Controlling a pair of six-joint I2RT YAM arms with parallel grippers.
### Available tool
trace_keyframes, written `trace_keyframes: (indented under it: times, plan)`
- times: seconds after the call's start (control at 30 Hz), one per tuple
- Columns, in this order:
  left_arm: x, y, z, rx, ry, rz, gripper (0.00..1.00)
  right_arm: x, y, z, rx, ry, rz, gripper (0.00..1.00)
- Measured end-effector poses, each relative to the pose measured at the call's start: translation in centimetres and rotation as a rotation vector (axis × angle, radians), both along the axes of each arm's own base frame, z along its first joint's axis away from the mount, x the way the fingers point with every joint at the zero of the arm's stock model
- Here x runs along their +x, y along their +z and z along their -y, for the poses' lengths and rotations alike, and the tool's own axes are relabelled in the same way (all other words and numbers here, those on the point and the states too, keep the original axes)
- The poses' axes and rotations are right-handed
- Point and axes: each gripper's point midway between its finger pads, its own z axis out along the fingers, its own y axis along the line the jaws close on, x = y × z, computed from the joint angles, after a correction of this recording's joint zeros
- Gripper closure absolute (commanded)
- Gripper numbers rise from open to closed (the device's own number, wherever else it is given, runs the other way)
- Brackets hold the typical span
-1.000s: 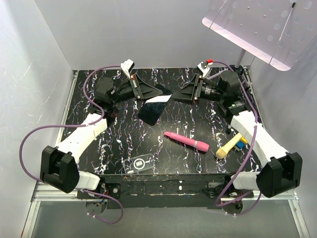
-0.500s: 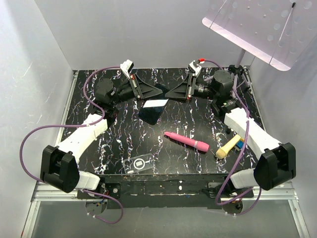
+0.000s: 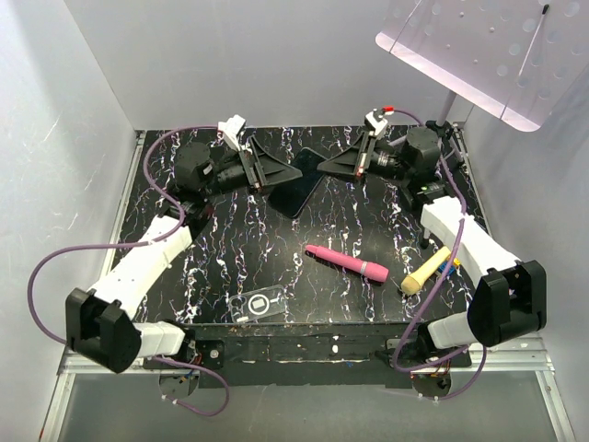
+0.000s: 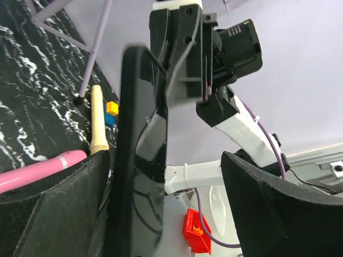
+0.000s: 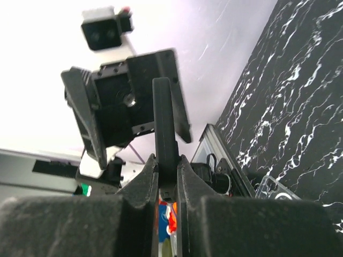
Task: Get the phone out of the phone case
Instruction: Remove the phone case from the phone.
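Observation:
The black glossy phone [image 3: 299, 182] hangs above the back middle of the table, between the two grippers. My right gripper [image 3: 324, 168] is shut on one end of it; in the right wrist view the phone [image 5: 165, 123] stands edge-on, pinched in the right gripper [image 5: 166, 167]. My left gripper [image 3: 276, 171] is open around the other end. In the left wrist view the phone [image 4: 136, 160] lies close to one finger [image 4: 59, 214], with a wide gap to the other. The clear phone case [image 3: 260, 304], marked with a white ring, lies empty at the table's front edge.
A pink pen-like stick [image 3: 347, 262] lies right of centre on the black marbled table [image 3: 221, 249]. A cream handle [image 3: 424, 271] with blue and yellow bits lies at the right. White walls enclose the table, and a perforated white board [image 3: 479, 55] hangs at the upper right.
The right gripper has closed on the phone and the left gripper has opened from it. The phone has moved back and to the right, and the right arm has drawn back slightly.

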Motion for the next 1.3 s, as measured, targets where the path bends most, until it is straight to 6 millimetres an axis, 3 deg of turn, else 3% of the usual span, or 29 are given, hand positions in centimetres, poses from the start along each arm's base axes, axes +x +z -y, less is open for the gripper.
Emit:
trace_keyframes:
  times: [0.27, 0.43, 0.67, 1.0, 1.3]
  plan:
    - [-2.2, 1.0, -3.0, 0.17, 0.108, 0.119, 0.48, 2.5, -0.6, 3.9, 0.033, -0.08, -0.064, 0.99]
    - [-3.6, 0.6, -2.8, 0.146, 0.051, 0.094, 0.6, 3.0, -0.4, 4.8, 0.045, -0.09, -0.064, 0.99]
    - [-4.1, -1.6, -2.5, 0.125, 0.018, -0.008, 0.59, 3.0, -1.4, 5.2, 0.053, -0.096, -0.096, 0.99]
    - [-3.9, 0.4, -2.1, 0.037, 0.008, 0.013, 0.58, 2.8, -0.7, 5.2, 0.073, -0.084, -0.076, 0.99]
    - [-3.5, -0.1, -1.8, 0.012, 0.0, -0.023, 0.58, 2.5, 0.4, 5.2, 0.103, -0.068, -0.048, 0.99]
